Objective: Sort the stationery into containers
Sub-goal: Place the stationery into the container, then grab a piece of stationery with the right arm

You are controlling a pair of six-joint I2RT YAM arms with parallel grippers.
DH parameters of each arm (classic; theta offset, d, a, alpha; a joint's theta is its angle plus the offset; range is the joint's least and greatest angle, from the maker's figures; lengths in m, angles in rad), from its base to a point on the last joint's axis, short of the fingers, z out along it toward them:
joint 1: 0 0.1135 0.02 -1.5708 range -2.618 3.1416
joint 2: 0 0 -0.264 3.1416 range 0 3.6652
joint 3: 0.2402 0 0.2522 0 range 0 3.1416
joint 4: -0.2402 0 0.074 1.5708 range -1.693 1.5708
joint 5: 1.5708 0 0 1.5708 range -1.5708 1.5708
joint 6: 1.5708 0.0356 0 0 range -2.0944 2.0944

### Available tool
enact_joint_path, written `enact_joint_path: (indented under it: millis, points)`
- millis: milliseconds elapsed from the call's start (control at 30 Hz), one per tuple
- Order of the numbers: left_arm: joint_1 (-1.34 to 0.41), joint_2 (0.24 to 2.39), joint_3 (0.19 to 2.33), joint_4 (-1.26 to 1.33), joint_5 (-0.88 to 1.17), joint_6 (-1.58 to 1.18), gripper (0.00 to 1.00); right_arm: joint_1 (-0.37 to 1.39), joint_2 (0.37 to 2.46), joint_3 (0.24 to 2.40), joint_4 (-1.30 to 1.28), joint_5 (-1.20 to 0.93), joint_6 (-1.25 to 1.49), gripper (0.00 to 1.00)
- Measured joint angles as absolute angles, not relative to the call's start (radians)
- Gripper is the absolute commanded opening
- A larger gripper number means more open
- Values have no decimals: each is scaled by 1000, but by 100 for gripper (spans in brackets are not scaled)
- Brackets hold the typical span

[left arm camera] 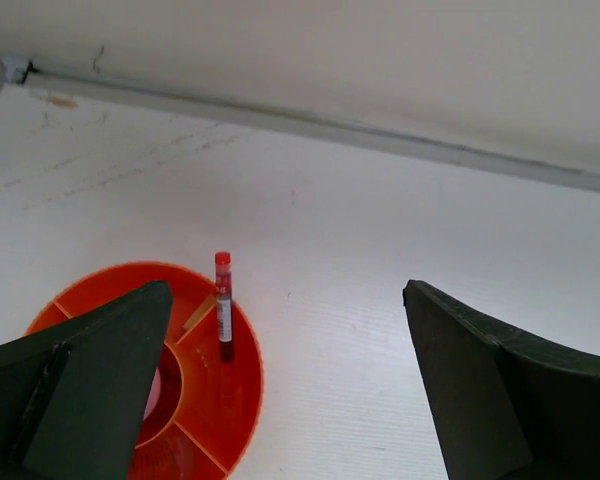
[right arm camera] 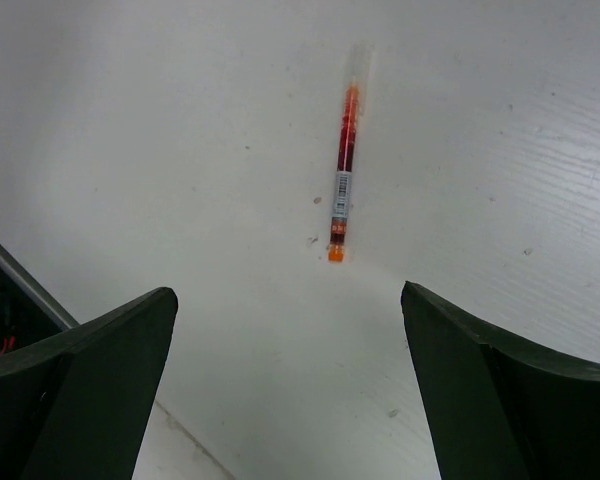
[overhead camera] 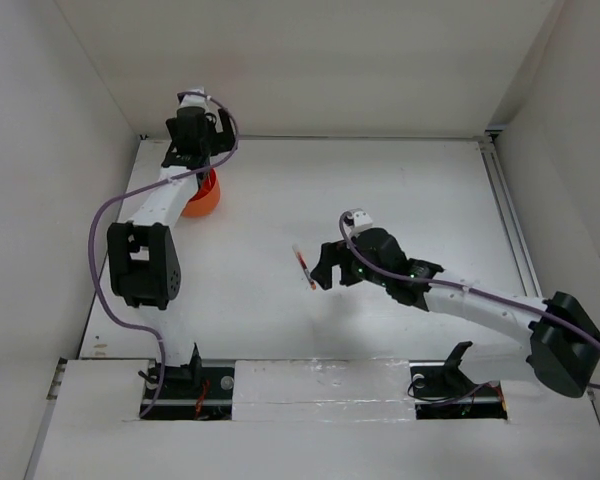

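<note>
Loose pen: a thin red-white loose pen (right arm camera: 343, 185) lies flat on the white counter (overhead camera: 400, 190), near the middle and apart from everything else.
Nearer arm: the right one. The right gripper (overhead camera: 325, 268) hovers just beside this pen, on its right in the top view.
Direction from gripper: in the right wrist view the pen lies ahead, roughly centred between the two fingers, and nothing touches it.
Long axis: it runs almost straight away from the gripper, so it lies across the line the jaws close along.
Pointing: the orange tip faces the gripper and the pale end points away.
Right gripper state: jaws wide apart, holding nothing.
Cup: the orange cup (left arm camera: 242, 395) sits at the far left, well apart from the loose pen.
Cup pen: a second red-white cup pen (left arm camera: 223, 305) stands in a compartment of the cup.
Left gripper (left arm camera: 287, 287): spread wide and empty, above the cup.
</note>
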State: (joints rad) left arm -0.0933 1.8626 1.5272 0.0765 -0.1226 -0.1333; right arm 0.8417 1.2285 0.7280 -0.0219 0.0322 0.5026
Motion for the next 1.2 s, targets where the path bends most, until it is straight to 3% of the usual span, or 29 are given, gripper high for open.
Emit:
enact_joint_path:
  millis: [300, 567, 600, 633, 933, 1033, 1067, 1200]
  points:
    - [-101, 1730, 1690, 3, -66, -155, 100, 878, 1401, 820, -45, 64, 491, 98]
    - [-98, 1699, 1952, -236, -26, -272, 100, 911, 1612, 1052, -167, 198, 451, 72]
    - [-93, 1679, 1954, -263, -9, -295, 100, 920, 1640, 1077, -183, 215, 447, 63]
    - [-84, 1649, 1945, -290, 7, -324, 100, 927, 1664, 1094, -197, 228, 440, 60]
    - [-27, 1291, 1641, -358, 74, -425, 100, 950, 1869, 1198, -307, 295, 437, 59]
    - [-31, 1242, 1612, -357, 89, -426, 100, 951, 1908, 1221, -316, 309, 434, 44]
    - [-31, 1229, 1599, -357, 96, -426, 100, 952, 1915, 1229, -319, 311, 433, 31]
    - [-31, 1200, 1552, -366, 118, -426, 100, 959, 1939, 1262, -326, 315, 441, 5]
